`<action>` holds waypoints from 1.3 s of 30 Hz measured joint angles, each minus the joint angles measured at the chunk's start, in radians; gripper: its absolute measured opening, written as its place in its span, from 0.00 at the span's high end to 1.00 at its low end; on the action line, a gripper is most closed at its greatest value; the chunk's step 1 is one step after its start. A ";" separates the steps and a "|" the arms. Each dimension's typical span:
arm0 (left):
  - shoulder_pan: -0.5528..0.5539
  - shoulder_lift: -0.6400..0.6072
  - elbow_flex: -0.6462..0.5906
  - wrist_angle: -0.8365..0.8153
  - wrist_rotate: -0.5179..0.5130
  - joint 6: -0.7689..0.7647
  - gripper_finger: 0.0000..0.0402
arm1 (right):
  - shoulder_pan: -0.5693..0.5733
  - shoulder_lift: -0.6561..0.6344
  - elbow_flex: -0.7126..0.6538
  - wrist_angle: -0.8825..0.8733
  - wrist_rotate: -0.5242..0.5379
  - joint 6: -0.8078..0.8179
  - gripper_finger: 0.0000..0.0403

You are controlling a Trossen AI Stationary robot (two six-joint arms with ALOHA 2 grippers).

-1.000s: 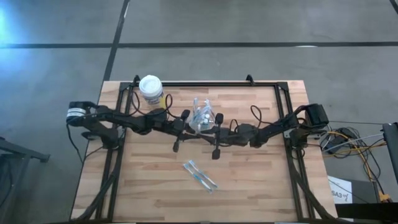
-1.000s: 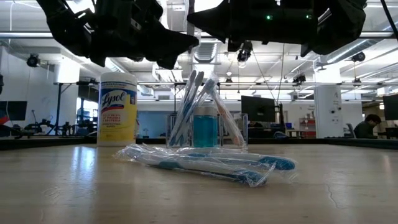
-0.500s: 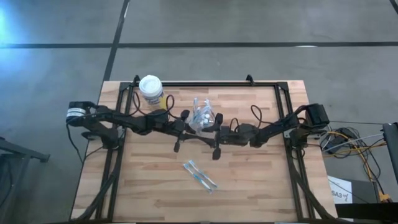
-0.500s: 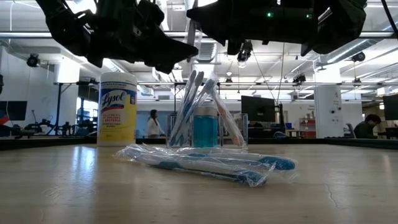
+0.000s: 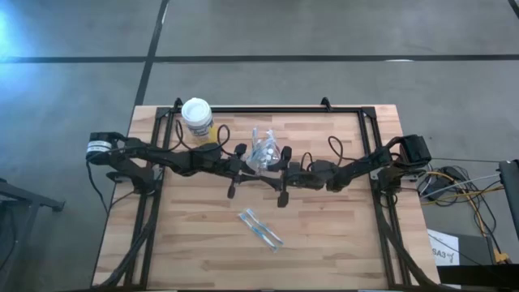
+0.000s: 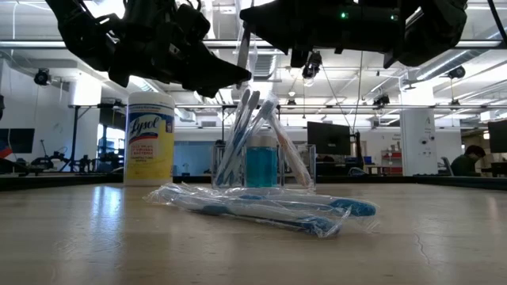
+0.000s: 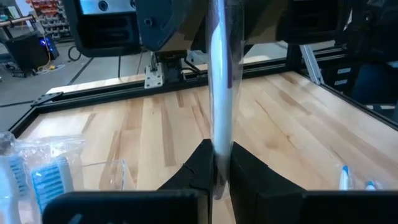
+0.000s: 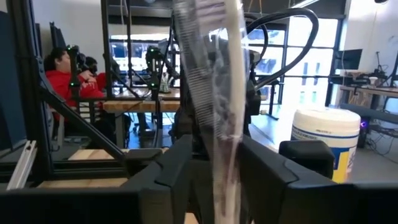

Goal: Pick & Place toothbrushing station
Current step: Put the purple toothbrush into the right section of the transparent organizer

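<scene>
Yellow Lysol canister (image 5: 197, 118) with white lid, upright toward 11 o'clock on the wooden tabletop (image 5: 324, 235). Black frame rail (image 5: 268, 109) along the 12 o'clock edge. Cables (image 5: 462, 191) on grey floor at 3 o'clock. Seated person in red (image 8: 59, 78) in the room behind.

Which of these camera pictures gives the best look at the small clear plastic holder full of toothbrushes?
The low view: the small clear plastic holder stands side-on, its brushes fanning upward. From above it is tiny, between both arms. The left wrist view catches only an edge; the right wrist view does not show it.
</scene>
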 joint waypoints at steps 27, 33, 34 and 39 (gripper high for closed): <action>0.000 -0.073 -0.002 -0.148 0.043 -0.010 0.35 | 0.010 -0.127 -0.050 -0.188 -0.005 -0.033 0.96; 0.000 -0.244 -0.080 -0.195 0.047 0.005 0.38 | 0.003 -0.190 -0.159 -0.165 0.021 -0.069 0.97; 0.000 -0.285 -0.103 -0.192 0.047 0.005 0.41 | 0.000 -0.200 -0.183 -0.138 0.036 -0.074 0.97; 0.002 -0.508 -0.222 -0.189 0.040 -0.021 0.68 | -0.032 -0.230 -0.305 -0.004 0.060 -0.075 0.97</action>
